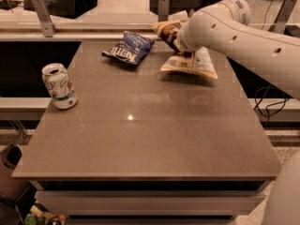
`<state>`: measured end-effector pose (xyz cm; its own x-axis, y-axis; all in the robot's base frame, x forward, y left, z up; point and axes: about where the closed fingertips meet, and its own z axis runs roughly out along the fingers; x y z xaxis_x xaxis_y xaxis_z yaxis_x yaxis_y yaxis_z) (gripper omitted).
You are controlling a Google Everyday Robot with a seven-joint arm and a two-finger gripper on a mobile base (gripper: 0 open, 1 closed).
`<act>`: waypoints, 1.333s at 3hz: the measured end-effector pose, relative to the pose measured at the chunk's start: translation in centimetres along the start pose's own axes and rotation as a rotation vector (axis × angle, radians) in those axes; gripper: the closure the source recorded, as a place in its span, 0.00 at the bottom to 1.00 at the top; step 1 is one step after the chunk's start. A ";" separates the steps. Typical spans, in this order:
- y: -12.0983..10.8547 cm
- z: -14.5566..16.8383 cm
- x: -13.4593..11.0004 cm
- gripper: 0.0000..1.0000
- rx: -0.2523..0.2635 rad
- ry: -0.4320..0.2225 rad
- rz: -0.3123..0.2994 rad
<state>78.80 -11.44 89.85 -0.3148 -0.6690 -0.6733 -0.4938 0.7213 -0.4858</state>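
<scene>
Hanging over the far part of the counter (pixel 154 135), the single end effector (pixel 179 46) sits at the tip of the white arm that comes in from the right of the view. It is clenched on the middle of one brown and pale snack bag (pixel 192 63), which dangles just below it, tilted, its lower corner pointing away to the right. The bag is clear of the counter and throws a dark shadow on the surface directly beneath.

Two bags are in sight in all. The brown part of the held one is raised just behind the end effector, partly hidden by it. One blue chip bag (pixel 129 48) lies flat on the counter near the end effector, to its left in the view and apart from the held bag.

One soda can (pixel 58 86) stands upright well away from the end effector, to the left and nearer the camera, close to the left edge.
</scene>
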 end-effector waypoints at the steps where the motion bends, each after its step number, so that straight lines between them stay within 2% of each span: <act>1: 0.1 0.1 0.1 0.81 0.000 0.002 0.019; 4: 0.3 0.2 0.1 0.13 -0.003 0.003 0.017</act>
<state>78.79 -11.24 89.55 -0.3259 -0.6571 -0.6797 -0.4907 0.7321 -0.4725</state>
